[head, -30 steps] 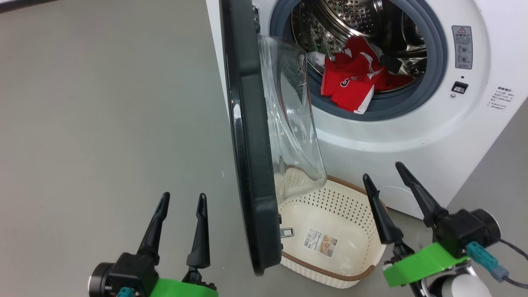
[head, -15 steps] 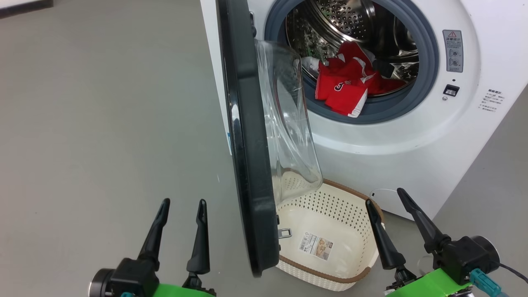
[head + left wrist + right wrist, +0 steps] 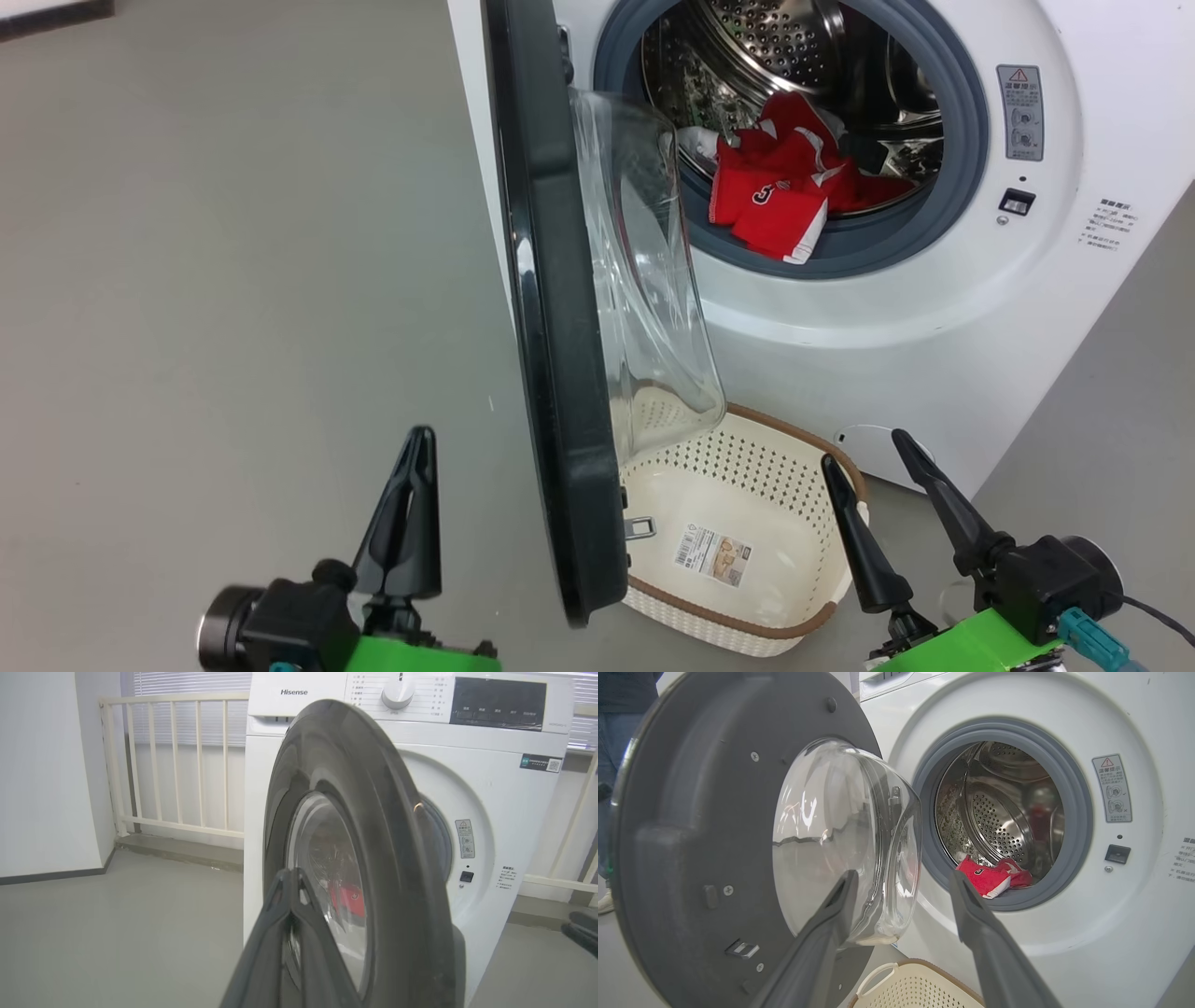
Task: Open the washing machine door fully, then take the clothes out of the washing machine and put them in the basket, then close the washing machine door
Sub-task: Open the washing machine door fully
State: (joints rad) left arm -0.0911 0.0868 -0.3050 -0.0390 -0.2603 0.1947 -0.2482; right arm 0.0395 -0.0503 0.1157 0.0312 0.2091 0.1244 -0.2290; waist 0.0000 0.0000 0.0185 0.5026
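The white washing machine [image 3: 934,308] stands with its black-rimmed door [image 3: 551,373] swung out edge-on toward me, the glass bowl [image 3: 653,308] bulging to its right. Red clothes [image 3: 775,196] lie at the drum's front lip, also seen as the clothes [image 3: 987,879] in the right wrist view. The cream basket [image 3: 747,551] sits empty on the floor under the door. My left gripper [image 3: 415,448] is shut on nothing, low and left of the door's outer face [image 3: 355,826]. My right gripper [image 3: 864,448] is open over the basket's right rim, with empty fingers [image 3: 994,947] pointing toward the drum.
A pale railing [image 3: 173,765] and a white wall [image 3: 46,774] stand left of the machine. Grey floor [image 3: 233,280] spreads out to the left. A person's leg and shoe [image 3: 607,812] show behind the door in the right wrist view.
My left gripper has shut, its two fingers now together. The head camera has shifted slightly, so the whole picture sits a bit lower and left. The right gripper stays open.
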